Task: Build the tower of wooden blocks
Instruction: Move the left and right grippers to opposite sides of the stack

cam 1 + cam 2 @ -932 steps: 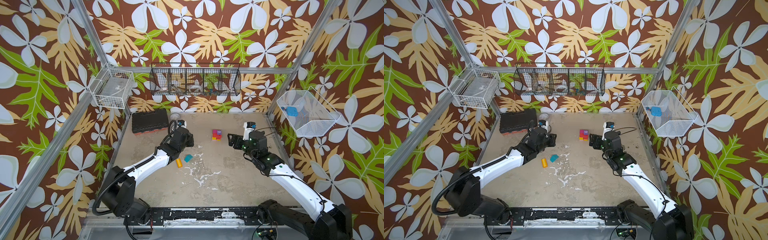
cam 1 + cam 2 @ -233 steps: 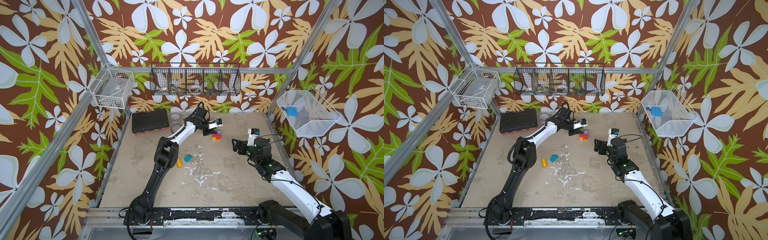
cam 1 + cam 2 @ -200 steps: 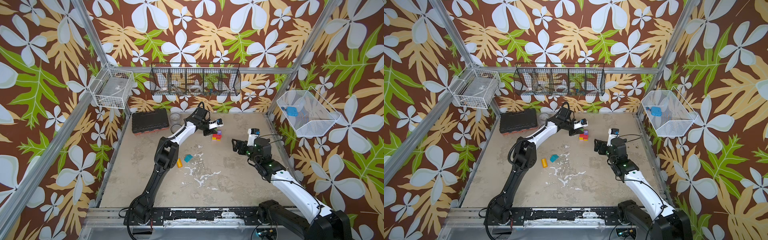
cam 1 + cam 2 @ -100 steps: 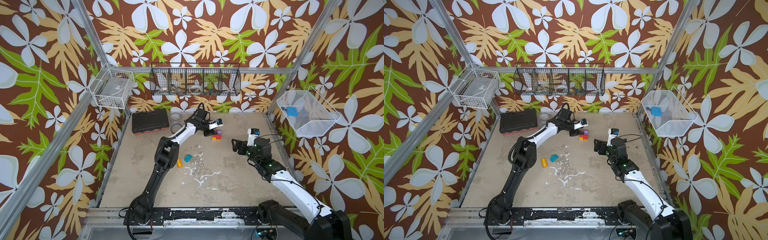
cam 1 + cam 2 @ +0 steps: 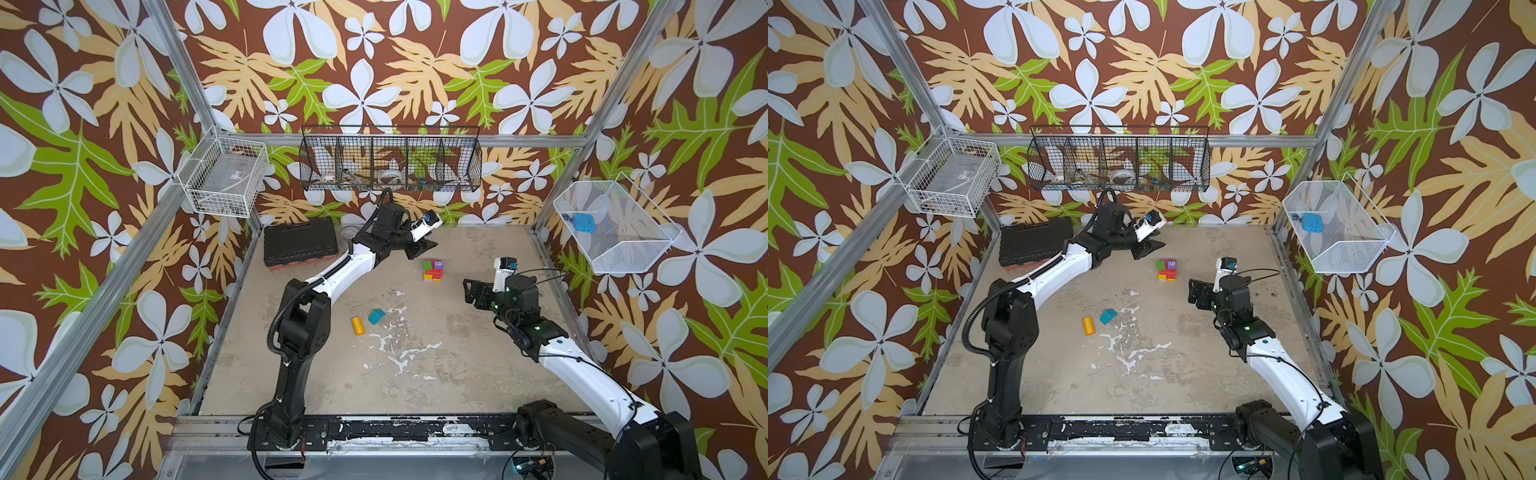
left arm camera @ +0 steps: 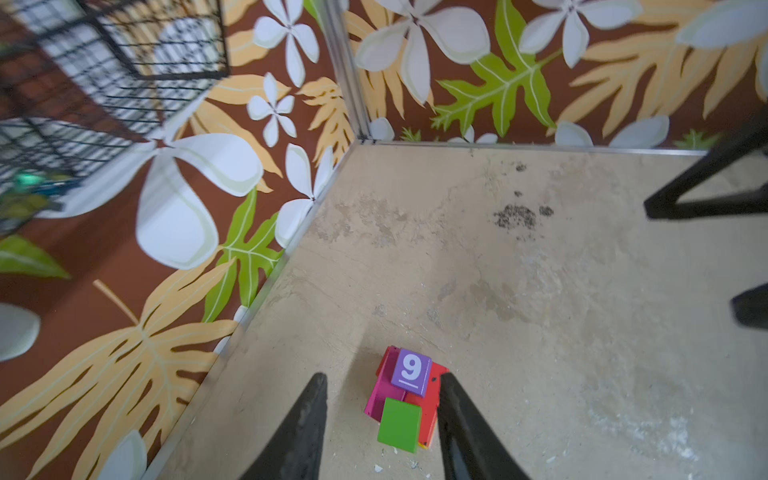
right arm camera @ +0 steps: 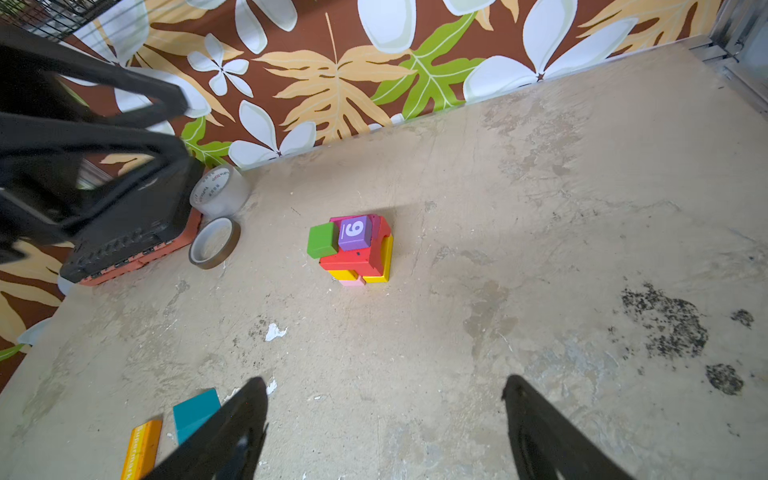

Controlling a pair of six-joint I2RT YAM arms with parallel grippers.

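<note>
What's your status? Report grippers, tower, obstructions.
Left gripper open, empty, near multicoloured wood block tower. Right gripper open, empty. Teal wedge block, orange wood block loose; nothing obstructing.

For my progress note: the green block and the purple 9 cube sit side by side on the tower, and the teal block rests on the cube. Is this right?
The last part is wrong. The right wrist view shows the teal block lying on the table, apart from the tower. The green block and the purple 9 cube do sit side by side on it.
</note>
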